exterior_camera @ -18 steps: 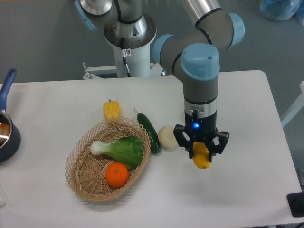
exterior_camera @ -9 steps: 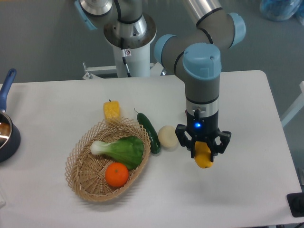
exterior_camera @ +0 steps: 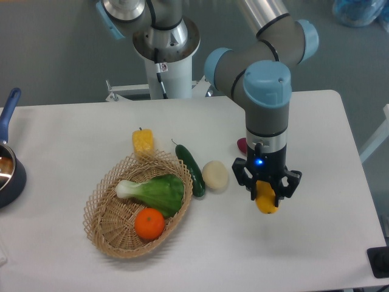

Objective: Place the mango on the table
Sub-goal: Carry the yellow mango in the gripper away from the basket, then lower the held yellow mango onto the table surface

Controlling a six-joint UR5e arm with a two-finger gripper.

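While clawed: smooth yellow-orange mango point(exterior_camera: 266, 202)

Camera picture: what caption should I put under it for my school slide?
Robot gripper holding a yellow mango over the white table, beside a basket of vegetables.

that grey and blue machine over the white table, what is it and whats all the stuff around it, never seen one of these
It is a robot arm, filmed from one fixed camera looking down at the front of the table. At its tip sits a two-finger gripper, shut on a yellow mango. On the table lie a wicker basket holding an orange and a leafy green vegetable. Beside the basket are a yellow bell pepper, a cucumber and a pale round item. A dark pot shows at the left edge.
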